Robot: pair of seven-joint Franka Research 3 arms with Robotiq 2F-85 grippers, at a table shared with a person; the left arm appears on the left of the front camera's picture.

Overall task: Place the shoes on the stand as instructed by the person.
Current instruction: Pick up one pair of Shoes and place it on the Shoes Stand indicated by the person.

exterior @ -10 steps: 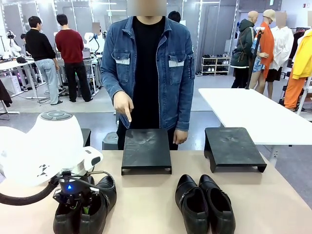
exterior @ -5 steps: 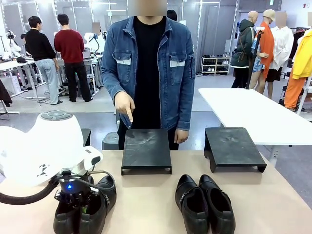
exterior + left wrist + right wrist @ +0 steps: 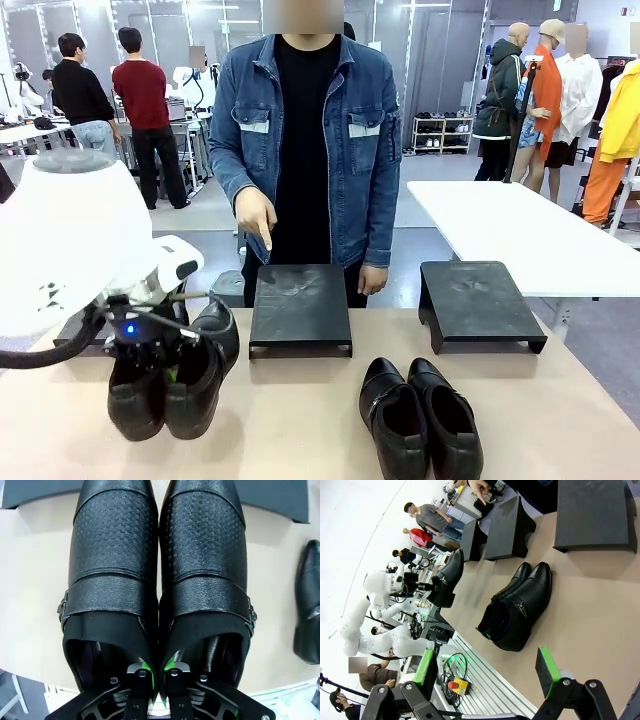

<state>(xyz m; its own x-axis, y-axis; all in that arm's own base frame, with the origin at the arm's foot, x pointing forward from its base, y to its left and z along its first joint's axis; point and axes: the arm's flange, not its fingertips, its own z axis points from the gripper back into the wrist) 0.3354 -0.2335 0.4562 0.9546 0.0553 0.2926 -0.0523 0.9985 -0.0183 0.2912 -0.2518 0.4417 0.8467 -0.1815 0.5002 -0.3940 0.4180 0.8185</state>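
Left wrist view: left gripper [image 3: 159, 671] clamped on the shoes' [image 3: 117, 555] touching inner walls, held above the table [image 3: 300, 420]; right gripper's [image 3: 487, 665] spread wide.

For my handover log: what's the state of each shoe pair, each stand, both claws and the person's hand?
left shoe pair, held off the table, pinched together.
right shoe pair, resting on the table, untouched.
left stand, bare.
middle stand, bare, pointed at.
right stand, bare.
left claw, shut on left shoe pair.
right claw, open, holding nothing.
person's hand, pointing down.
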